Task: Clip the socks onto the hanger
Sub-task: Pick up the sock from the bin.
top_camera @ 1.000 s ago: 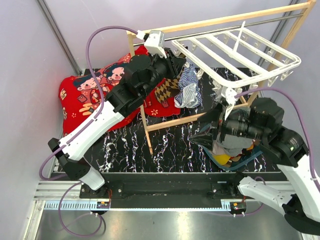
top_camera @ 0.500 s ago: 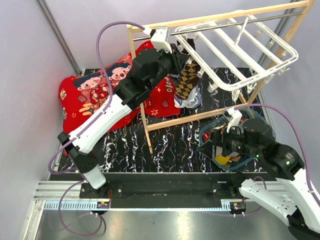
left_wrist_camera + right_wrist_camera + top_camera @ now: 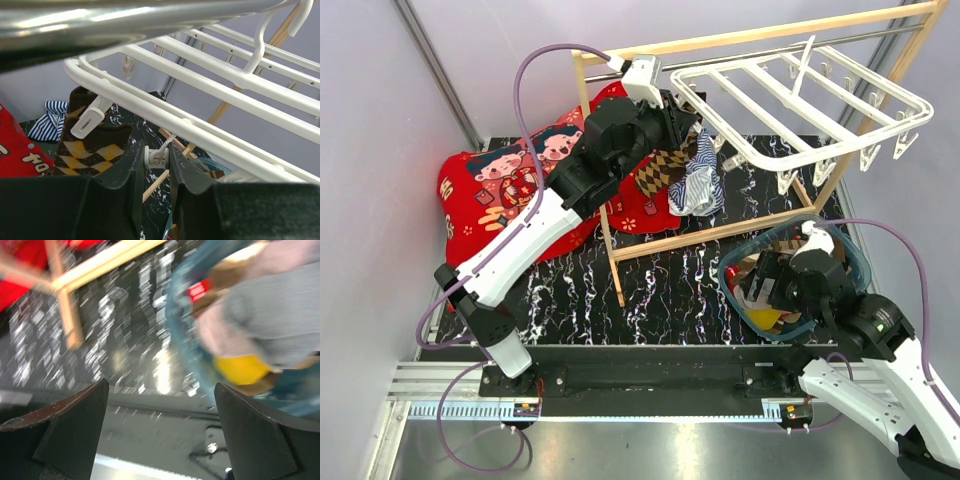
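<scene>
Between the fingertips of the left gripper (image 3: 156,150) sits a small white clip peg (image 3: 156,157). The jaws stand only a narrow slot apart and the peg fills it, so I read it as pinched, most likely to spring the clip open for a sock. The peg dangles on a short link from the underside of the hanger (image 3: 210,90), the white grid frame.

At 9 o'clock from my fingers, a brown, black and tan checkered sock (image 3: 97,147) hangs at the frame's corner. A second peg (image 3: 89,119) lies against it, but I cannot tell whether that one bites the fabric. Having the sock up there beside the held peg makes sense to me, since cloth and clip are near enough to be brought together. Further out at 9 o'clock a blue-and-white striped cloth (image 3: 50,112) drapes low.

From overhead, the hanger spans 12 to 2 o'clock above the table, its hook (image 3: 805,60) over the rail of the wooden rack (image 3: 610,250), which keeps the pegs hanging free.

The right gripper (image 3: 160,405) is down at 4 o'clock, fingers spread wide with nothing between them, poised over the blue basin (image 3: 172,325). I judge it is placed there to fetch the next piece.

The basin holds a heap of laundry: grey fabric (image 3: 280,305), a yellow patch (image 3: 240,367) and a red scrap. The wrist view is too blurred to say which of these are socks. A red printed cushion (image 3: 500,190) lies at 9 o'clock, well apart from both.
</scene>
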Tool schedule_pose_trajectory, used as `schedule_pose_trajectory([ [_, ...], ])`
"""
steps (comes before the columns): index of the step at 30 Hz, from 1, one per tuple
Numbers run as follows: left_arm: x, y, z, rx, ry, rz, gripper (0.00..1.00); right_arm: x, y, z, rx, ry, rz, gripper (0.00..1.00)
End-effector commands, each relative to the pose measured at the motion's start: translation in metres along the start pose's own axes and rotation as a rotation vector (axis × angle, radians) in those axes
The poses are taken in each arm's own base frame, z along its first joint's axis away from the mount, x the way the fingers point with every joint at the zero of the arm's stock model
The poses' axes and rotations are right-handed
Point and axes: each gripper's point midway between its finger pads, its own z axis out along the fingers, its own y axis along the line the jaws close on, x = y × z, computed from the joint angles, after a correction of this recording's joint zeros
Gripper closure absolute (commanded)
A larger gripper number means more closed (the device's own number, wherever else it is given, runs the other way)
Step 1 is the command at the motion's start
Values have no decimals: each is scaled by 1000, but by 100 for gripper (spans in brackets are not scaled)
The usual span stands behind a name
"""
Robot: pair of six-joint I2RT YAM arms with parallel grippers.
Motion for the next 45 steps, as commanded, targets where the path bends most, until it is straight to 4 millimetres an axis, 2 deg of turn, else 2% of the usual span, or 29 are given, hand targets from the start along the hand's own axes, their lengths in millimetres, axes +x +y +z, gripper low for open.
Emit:
schedule_pose_trajectory([
  [1,-38,-8,-30,44,-78,-21,100,-29,-44,6,276,-166,52,5],
  [3,-44,-10,-39,55,-88,-24,100,-36,-53,12,360,-188,34,5],
  [8,-43,-10,-51,70,-81,-23,100,-50,-54,38,422,-182,24,4],
  [10,-44,-11,-55,78,-78,-23,100,-55,-64,48,422,-145,62,4],
  [12,-41,-12,-58,85,-70,-23,100,-60,-82,62,431,-129,125,5],
  [14,-40,-13,-60,92,-64,-22,100,-72,-91,71,419,-152,171,8],
  [15,-39,-13,-60,93,-62,-23,100,-80,-109,70,453,-172,213,9],
  [17,-36,-13,-60,98,-55,-21,100,-84,-119,86,423,-157,269,11],
  [18,-35,-13,-60,97,-52,-22,100,-84,-144,87,473,-167,354,12],
  [20,-35,-13,-61,98,-50,-22,100,-88,-162,99,470,-178,439,16],
  [21,-32,-12,-60,96,-45,-20,100,-91,-172,101,492,-207,483,21],
  [22,-31,-13,-60,101,-41,-21,100,-95,-190,103,536,-254,516,25],
  [24,-29,-13,-61,104,-32,-21,100,-97,-202,108,557,-279,580,29],
  [25,-29,-14,-62,108,-32,-23,100,-95,-215,112,581,-268,626,30],
  [28,-26,-12,-64,102,-27,-22,100,-95,-235,119,632,-268,662,32],
  [35,-25,-14,-67,116,-24,-24,100,-90,-268,134,690,-252,707,40],
  [40,-27,-13,-69,116,-28,-29,100,-83,-280,144,708,-229,726,56],
  [45,-25,-13,-69,117,-25,-28,100,-79,-277,146,690,-216,725,73],
])
